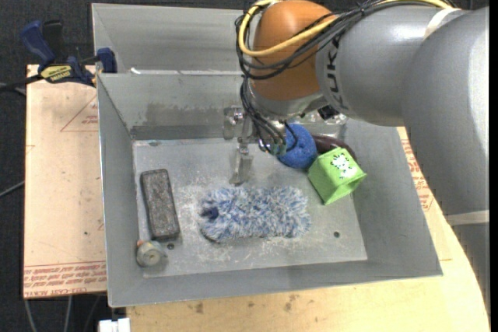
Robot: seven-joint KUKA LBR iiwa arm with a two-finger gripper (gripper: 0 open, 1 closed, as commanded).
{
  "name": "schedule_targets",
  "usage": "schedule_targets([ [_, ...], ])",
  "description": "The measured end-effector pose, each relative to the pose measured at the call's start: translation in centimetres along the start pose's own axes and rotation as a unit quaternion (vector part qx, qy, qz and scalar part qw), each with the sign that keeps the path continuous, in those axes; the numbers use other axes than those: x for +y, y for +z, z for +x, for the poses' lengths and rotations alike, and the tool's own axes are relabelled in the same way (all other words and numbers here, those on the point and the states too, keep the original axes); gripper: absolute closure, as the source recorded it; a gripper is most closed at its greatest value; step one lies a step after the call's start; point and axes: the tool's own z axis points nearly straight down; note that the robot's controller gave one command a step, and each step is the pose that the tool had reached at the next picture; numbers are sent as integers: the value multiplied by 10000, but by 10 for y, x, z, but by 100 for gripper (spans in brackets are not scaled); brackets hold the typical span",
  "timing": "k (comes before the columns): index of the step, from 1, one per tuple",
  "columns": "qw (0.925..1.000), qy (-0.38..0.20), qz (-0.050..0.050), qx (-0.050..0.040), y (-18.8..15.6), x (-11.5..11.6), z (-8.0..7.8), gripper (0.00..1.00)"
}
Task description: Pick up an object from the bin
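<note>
Bin (117, 167): fluffy duster (257, 214), grey block (159, 203), green cube (336, 176).

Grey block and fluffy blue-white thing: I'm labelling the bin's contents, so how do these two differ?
The grey block is a firm-edged rectangle; the fluffy blue-white thing is shaggy with a ragged outline. The grey block lies along the left side; the fluffy blue-white thing stretches across the middle. Both lie flat on the floor of the bin.

High oblique view over bin (117, 167)
</note>
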Motion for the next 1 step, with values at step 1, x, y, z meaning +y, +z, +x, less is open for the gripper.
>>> schedule_targets([
  [1, 9917, -1289, -6, -17, 52, -62, 40, 0],
])
